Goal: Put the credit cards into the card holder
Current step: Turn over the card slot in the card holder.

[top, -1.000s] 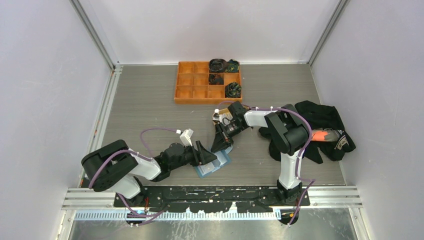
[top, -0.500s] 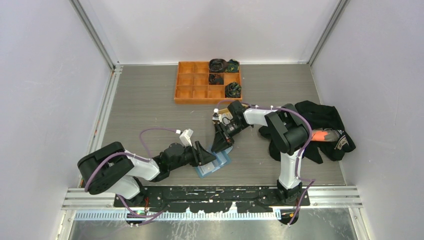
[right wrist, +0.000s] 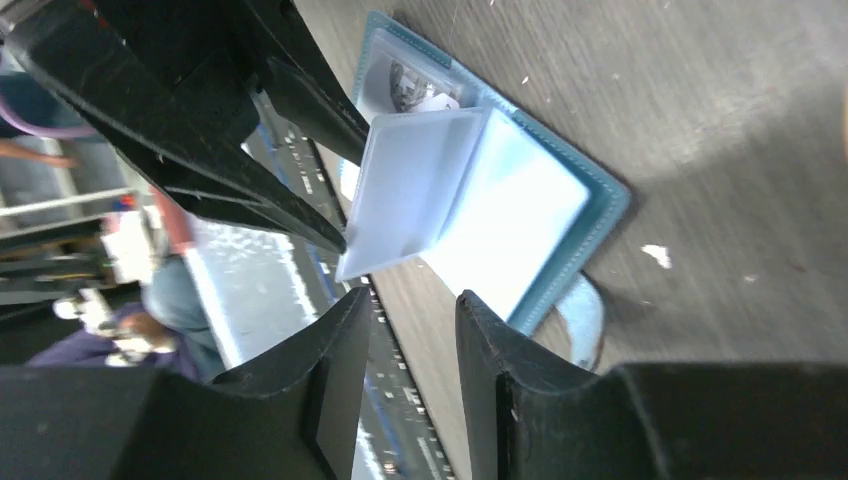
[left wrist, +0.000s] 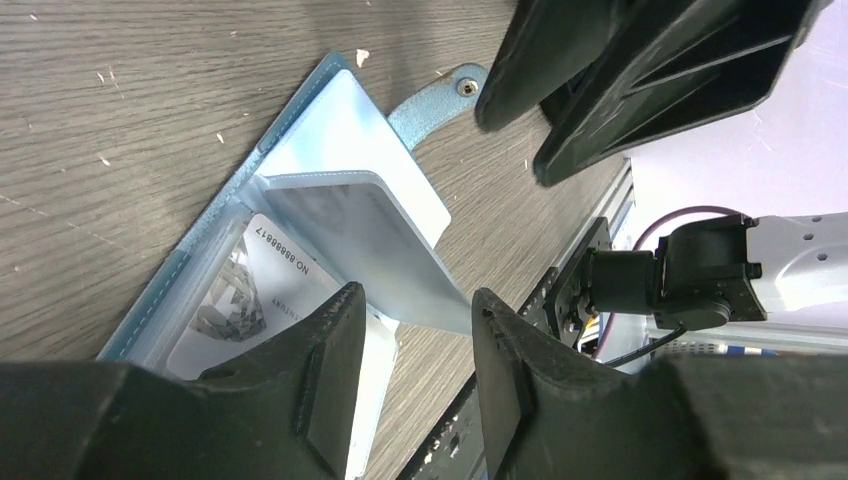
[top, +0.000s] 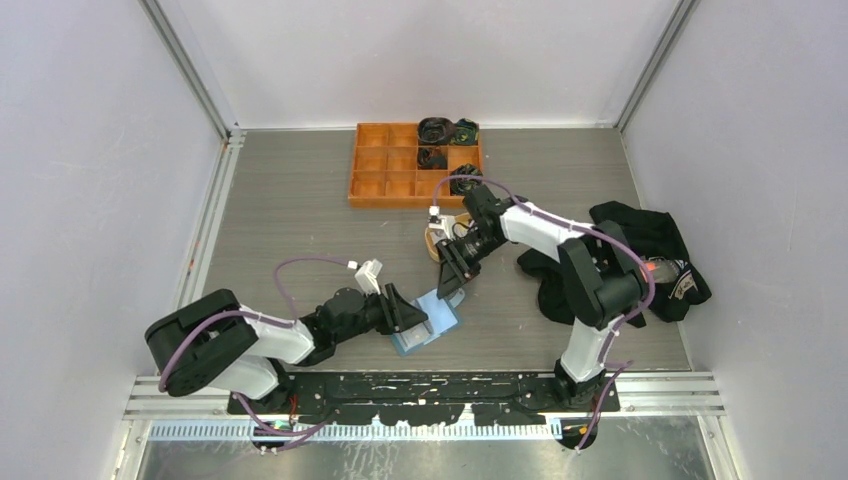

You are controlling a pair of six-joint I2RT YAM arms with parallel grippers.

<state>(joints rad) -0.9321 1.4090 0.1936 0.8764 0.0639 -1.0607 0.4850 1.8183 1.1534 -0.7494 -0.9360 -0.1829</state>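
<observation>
The blue card holder (top: 440,322) lies open on the table between the two arms, its snap tab (left wrist: 440,95) pointing away. One clear inner sleeve (left wrist: 370,240) stands raised off it. A white credit card (left wrist: 255,300) with small print sits in the slot under the sleeve. My left gripper (left wrist: 415,320) hovers low over the holder's near edge, open, the sleeve's corner just beyond its fingertips and nothing held. My right gripper (right wrist: 410,310) hangs open above the holder's (right wrist: 530,200) far side, with nothing in it. No other credit cards show.
An orange compartment tray (top: 385,170) with dark bundles stands at the back. A tan dish (top: 434,240) peeks out behind the right wrist. Black cloth (top: 650,240) lies at the right. The table's near edge rail (left wrist: 575,290) runs just past the holder.
My right gripper has opened and drawn back up from the holder, the wrist swinging toward the tray. The clear sleeve now stands raised. My left jaws have narrowed a little.
</observation>
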